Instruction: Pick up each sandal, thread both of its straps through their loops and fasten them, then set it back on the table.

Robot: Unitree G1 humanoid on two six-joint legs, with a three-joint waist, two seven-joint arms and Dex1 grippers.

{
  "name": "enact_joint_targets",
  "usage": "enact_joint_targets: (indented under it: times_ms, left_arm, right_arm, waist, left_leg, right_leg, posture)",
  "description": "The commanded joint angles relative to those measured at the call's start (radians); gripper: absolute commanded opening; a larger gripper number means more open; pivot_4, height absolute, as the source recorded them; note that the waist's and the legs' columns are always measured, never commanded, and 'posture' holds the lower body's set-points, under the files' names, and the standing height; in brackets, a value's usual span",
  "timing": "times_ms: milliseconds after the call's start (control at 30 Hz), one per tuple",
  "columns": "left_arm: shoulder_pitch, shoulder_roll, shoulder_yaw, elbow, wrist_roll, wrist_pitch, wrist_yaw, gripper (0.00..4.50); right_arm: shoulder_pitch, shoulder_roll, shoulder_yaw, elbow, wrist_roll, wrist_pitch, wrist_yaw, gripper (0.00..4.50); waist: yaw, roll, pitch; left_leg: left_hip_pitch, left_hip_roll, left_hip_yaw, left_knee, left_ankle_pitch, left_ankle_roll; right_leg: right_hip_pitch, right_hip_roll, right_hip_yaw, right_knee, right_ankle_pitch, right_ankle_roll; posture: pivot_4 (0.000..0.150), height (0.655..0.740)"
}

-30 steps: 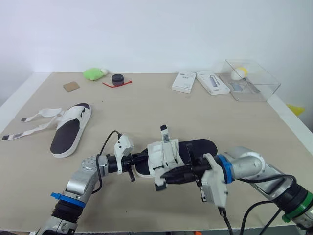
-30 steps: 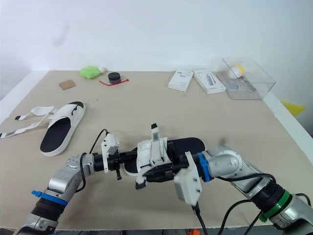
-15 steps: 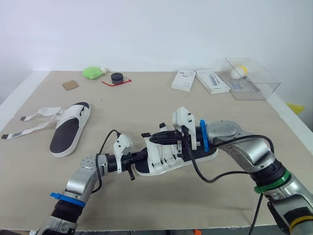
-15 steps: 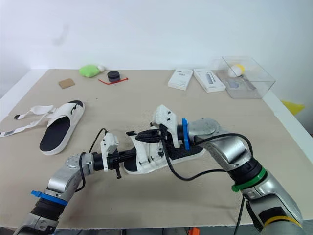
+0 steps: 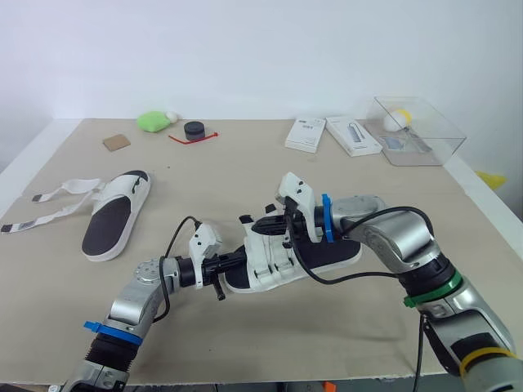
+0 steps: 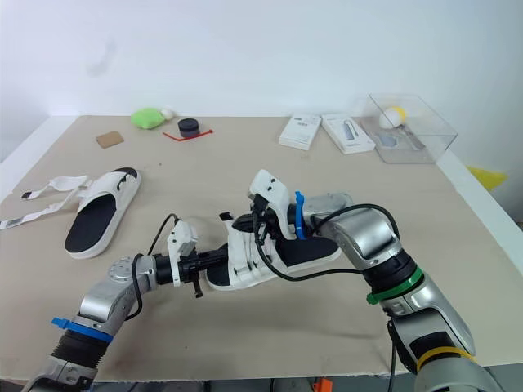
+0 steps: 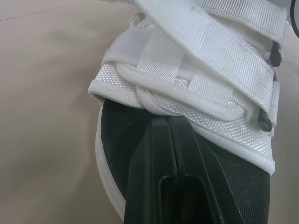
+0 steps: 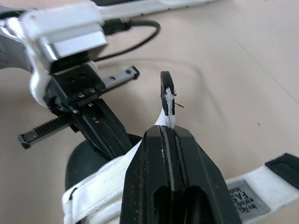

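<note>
eye view: left gripper [image 5: 235,263] is holding down the sandal [image 5: 315,255] near the table's [image 5: 245,171] front edge, middle. left wrist view: fingers [image 7: 159,186] are shut, just pressing on the footbed, risking twist-out. right wrist view: right gripper [image 8: 167,134] is pinching the strap [image 8: 167,100] end, likely slipping under pull.

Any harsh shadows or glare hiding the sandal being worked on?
Left eye view: even light, soft shadow under the sandal, no glare on it. Left wrist view: strap evenly lit, footbed dark. Right wrist view: faint shadows on the table.
</note>
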Motion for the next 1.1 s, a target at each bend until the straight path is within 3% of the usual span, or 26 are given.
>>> enact_joint_targets:
  times_ms: [33, 400, 1100]
  left_arm:
    - [0.043, 0.014, -0.039, 0.059, 0.049, 0.044, 0.015, 0.00]
    - [0.049, 0.012, -0.039, 0.054, 0.046, 0.045, 0.022, 0.00]
    - [0.043, 0.008, -0.042, 0.065, 0.046, 0.041, 0.023, 0.00]
  right_arm:
    - [-0.054, 0.020, -0.078, 0.009, -0.038, 0.005, -0.030, 0.03]
    - [-0.073, 0.045, -0.060, 0.061, -0.133, 0.060, -0.049, 0.03]
    - [-0.051, 0.064, -0.025, 0.018, -0.218, -0.051, 0.017, 0.03]
  waist:
    - [0.000, 0.000, 0.000]
    - [-0.001, 0.001, 0.001]
    - [-0.004, 0.003, 0.002]
  left_leg:
    - [0.000, 0.000, 0.000, 0.000, 0.000, 0.000]
    - [0.000, 0.000, 0.000, 0.000, 0.001, 0.001]
    - [0.000, 0.000, 0.000, 0.000, 0.001, 0.002]
  right_leg:
    - [0.000, 0.000, 0.000, 0.000, 0.000, 0.000]
    - [-0.001, 0.001, 0.000, 0.001, 0.000, 0.000]
    - [-0.002, 0.001, 0.000, 0.001, 0.000, 0.001]
  posture:
    - [0.150, 0.7400]
    - [0.150, 0.7400]
    - [0.150, 0.7400]
